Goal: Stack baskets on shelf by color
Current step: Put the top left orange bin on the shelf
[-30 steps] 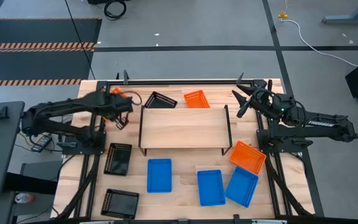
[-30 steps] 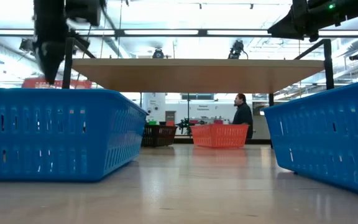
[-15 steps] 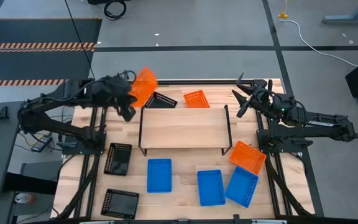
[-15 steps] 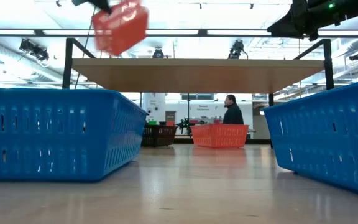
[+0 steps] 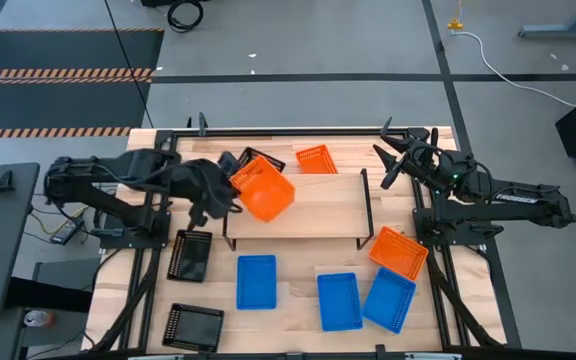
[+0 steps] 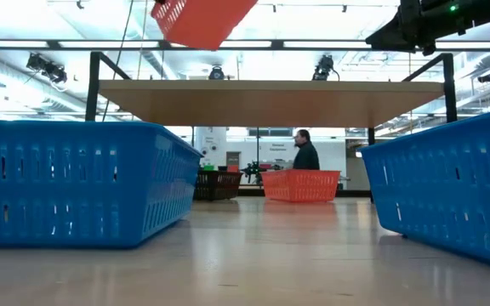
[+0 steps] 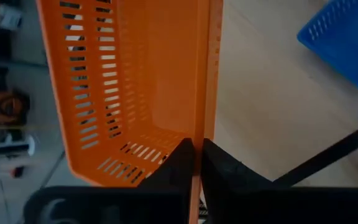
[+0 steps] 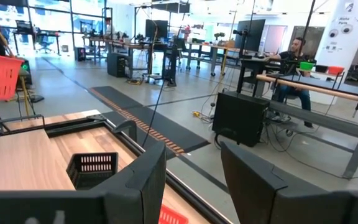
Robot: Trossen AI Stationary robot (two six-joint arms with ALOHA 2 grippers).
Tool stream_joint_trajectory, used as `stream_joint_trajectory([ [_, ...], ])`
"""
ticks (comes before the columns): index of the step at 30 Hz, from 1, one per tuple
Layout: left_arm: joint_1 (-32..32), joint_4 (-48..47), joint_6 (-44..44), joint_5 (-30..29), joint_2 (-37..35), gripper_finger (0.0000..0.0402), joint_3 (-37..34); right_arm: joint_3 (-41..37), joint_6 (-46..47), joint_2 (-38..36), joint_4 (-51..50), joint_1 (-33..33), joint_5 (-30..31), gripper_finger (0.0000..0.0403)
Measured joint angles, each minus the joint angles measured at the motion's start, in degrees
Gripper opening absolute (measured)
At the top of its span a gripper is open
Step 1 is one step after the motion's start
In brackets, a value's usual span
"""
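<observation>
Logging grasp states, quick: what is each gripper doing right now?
Left gripper: shut on the orange basket, above the shelf.
Right gripper: open, empty.

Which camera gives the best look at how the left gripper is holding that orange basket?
The left wrist view: the left gripper pinches the rim of the orange basket between its fingers. The high view shows the basket tilted over the shelf's left end, grip hidden. The low view shows only its underside, the right wrist view a far corner.
</observation>
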Motion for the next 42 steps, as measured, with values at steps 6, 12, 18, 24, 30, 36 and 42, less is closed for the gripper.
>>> stream_joint_trajectory([
  [6,0.5,-4.7,7.1,2.9,4.5,0.0018,0.0,0.0,-0.1,0.0,-0.1,0.0,0.0,0.0162],
  [12,0.1,-12.6,14.1,0.8,9.5,0.0021,0.0,0.0,-0.8,0.0,-0.1,0.0,0.0,0.0162],
  [18,0.5,-10.7,18.6,-5.0,10.7,0.003,0.0,0.0,-1.6,0.0,-0.1,0.0,0.1,0.0162],
  [24,0.9,-7.6,18.8,-5.3,10.6,0.0033,0.0,0.0,-1.2,0.0,-1.1,0.0,0.1,0.0162],
  [30,-1.0,-6.3,13.6,-4.6,10.6,0.0045,0.0,0.0,-1.1,0.0,-1.0,0.0,0.0,0.0162],
  [36,-1.5,-6.4,4.7,-4.7,10.6,0.007,0.0,0.0,-1.0,0.0,-1.0,0.0,0.0,0.0162],
  [42,-1.5,-6.7,5.2,-9.2,10.6,0.0131,0.0,0.0,-1.0,0.0,-1.0,0.0,0.0,0.0162],
])
